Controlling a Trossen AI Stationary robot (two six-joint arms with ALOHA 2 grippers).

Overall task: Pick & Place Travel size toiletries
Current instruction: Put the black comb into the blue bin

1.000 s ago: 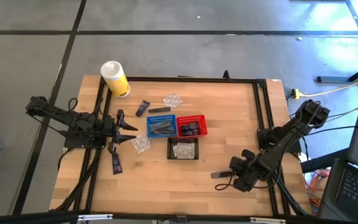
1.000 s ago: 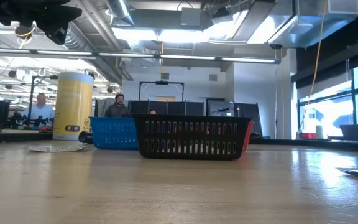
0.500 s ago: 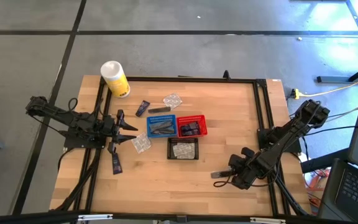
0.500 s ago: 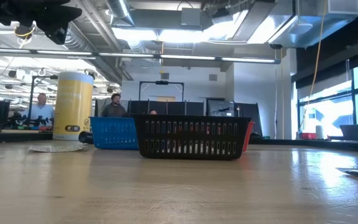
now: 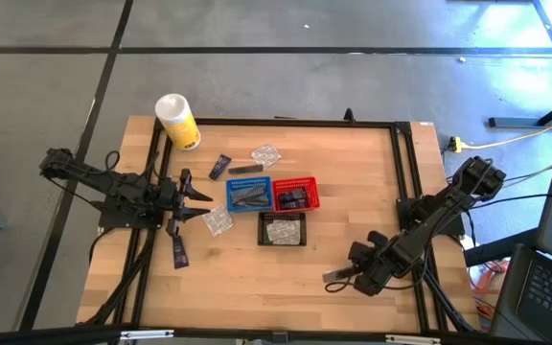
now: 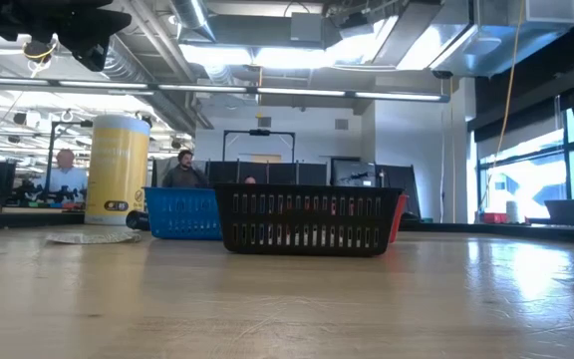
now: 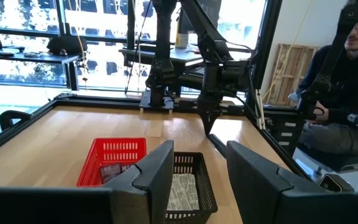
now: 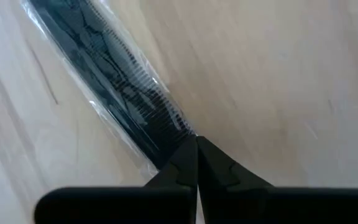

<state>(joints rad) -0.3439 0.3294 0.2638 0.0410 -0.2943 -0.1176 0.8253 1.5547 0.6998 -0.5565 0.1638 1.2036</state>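
Black comb sealed in a clear plastic sleeve (image 8: 114,93) is pinched at one end by the right gripper (image 8: 196,152), whose two dark fingers are clenched tight on the wrapper above the pale wooden table (image 5: 353,172); in the high view this gripper (image 5: 361,264) sits low over the table's near right area with the wrapped comb (image 5: 334,276) at its tip. Left gripper (image 5: 199,204) hovers at the table's left side with its jaws parted and nothing between them, just beside a clear crinkly packet (image 5: 218,221). At the table's middle stand three small mesh baskets: a blue one (image 5: 248,195) holding slim wrapped combs, a red one (image 5: 296,194) touching it and holding dark items, and a black one (image 5: 283,229) holding pale packets. Loose on the wood lie a dark navy sachet (image 5: 219,167), a slim dark strip (image 5: 244,170) and another clear packet (image 5: 266,153) beyond the baskets, and one more dark sachet (image 5: 178,251) near the left arm. A white-and-yellow cylindrical canister (image 5: 176,121) stands at the far left corner. A person (image 7: 347,81) sits beyond the table.
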